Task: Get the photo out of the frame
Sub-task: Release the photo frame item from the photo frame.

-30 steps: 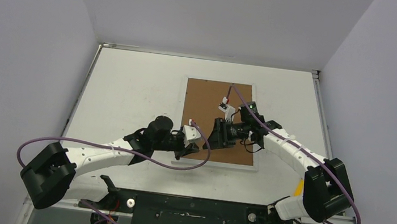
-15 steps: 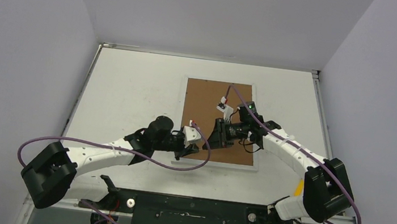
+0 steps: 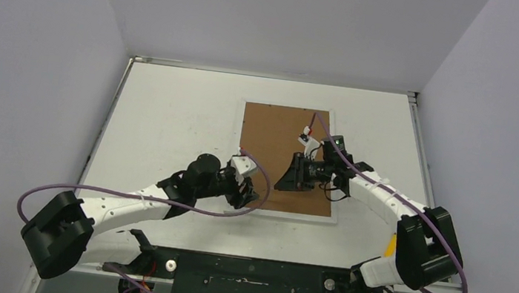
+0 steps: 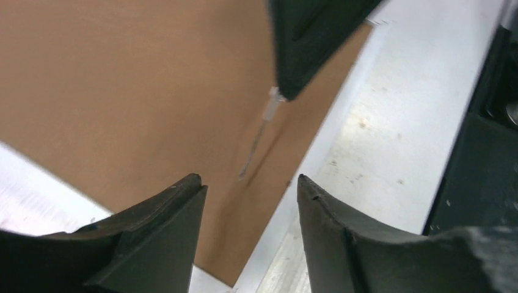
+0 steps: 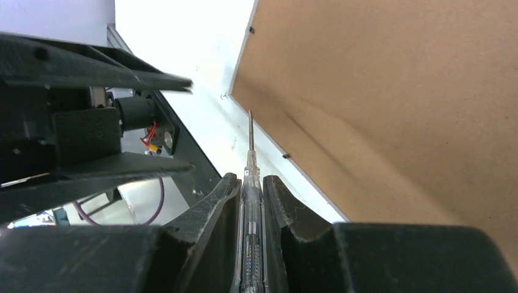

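Two arms are reaching in from the near side over a white table (image 3: 169, 128). The frame (image 3: 273, 129) is lying face down near the table's middle, with its brown backing board upward and a narrow white border showing around it. The photo is lying hidden under that board, and none of it is showing in any view.

The right gripper (image 5: 250, 178) is hovering low over the near half of the board. It is clamped tight on a thin screwdriver (image 5: 251, 149) with a clear handle. The metal tip is pointing toward the open left gripper, in the air above the board. The left gripper (image 4: 249, 178) is hanging over the frame's near left corner, fingers spread, nothing between them.

Judging by this, the step in hand is freeing the backing board. The board is sitting flat in the frame, so the task is looking early. The next move is calling for a careful push of the tip against or under a tab, then a turn or pry, with the free gripper steadying the corner.

Open room is lying to the left and on the far side of the table. Between the two grippers it is tight, so they are risking a bump. The thin tip is also risking a slip off the tab once it is there.
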Motion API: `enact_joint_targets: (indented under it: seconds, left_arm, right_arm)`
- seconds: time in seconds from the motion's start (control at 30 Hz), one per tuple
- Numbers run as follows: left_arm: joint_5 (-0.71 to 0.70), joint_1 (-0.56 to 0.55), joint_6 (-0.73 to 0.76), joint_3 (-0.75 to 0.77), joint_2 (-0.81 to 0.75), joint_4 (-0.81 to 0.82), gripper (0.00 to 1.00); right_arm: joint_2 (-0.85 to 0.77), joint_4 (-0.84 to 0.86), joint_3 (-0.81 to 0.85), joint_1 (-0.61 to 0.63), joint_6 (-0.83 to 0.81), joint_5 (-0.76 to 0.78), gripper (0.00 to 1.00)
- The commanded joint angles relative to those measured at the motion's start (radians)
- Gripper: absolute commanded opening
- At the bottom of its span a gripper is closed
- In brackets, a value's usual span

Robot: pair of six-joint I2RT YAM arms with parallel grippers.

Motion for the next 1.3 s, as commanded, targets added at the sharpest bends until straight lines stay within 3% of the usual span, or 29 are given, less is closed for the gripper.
enact_joint_targets:
  seconds: [0.0, 0.07, 0.1, 0.2, 0.4, 0.43, 0.6, 0.8, 1.27]
  left_arm:
    - [-0.251, 0.046, -0.245, -0.007, -0.062, 0.042, 0.64]
    - [-0.306, 0.088, -0.373, -0.003, -0.082, -0.007, 0.92]
    - [-0.349, 0.109, -0.443, 0.0, -0.095, -0.045, 0.99]
    - [-0.394, 0.199, -0.614, 0.013, -0.135, -0.174, 0.97]
    - [-0.295, 0.294, -0.702, -0.047, -0.185, -0.186, 0.98]
    - [-0.292, 0.297, -0.71, -0.049, -0.183, -0.191, 0.97]
    - [-0.255, 0.304, -0.727, -0.005, -0.126, -0.275, 0.72]
    - [-0.196, 0.313, -0.731, 0.019, -0.046, -0.311, 0.54]
    - [-0.119, 0.313, -0.743, 0.019, 0.072, -0.213, 0.42]
  right_arm:
    - [-0.006, 0.188, -0.046, -0.008, 0.097, 0.015, 0.05]
    - [0.013, 0.272, -0.071, -0.007, 0.147, 0.008, 0.05]
    - [0.025, 0.312, -0.081, -0.004, 0.18, 0.007, 0.05]
    - [0.057, 0.416, -0.107, 0.004, 0.249, -0.002, 0.05]
    - [0.133, 0.552, -0.117, 0.063, 0.354, 0.027, 0.05]
    - [0.148, 0.581, -0.122, 0.067, 0.376, 0.028, 0.05]
    - [0.223, 0.673, -0.134, 0.069, 0.458, 0.031, 0.05]
    - [0.291, 0.694, -0.129, 0.062, 0.504, 0.031, 0.05]
    - [0.351, 0.67, -0.117, 0.036, 0.534, 0.04, 0.05]
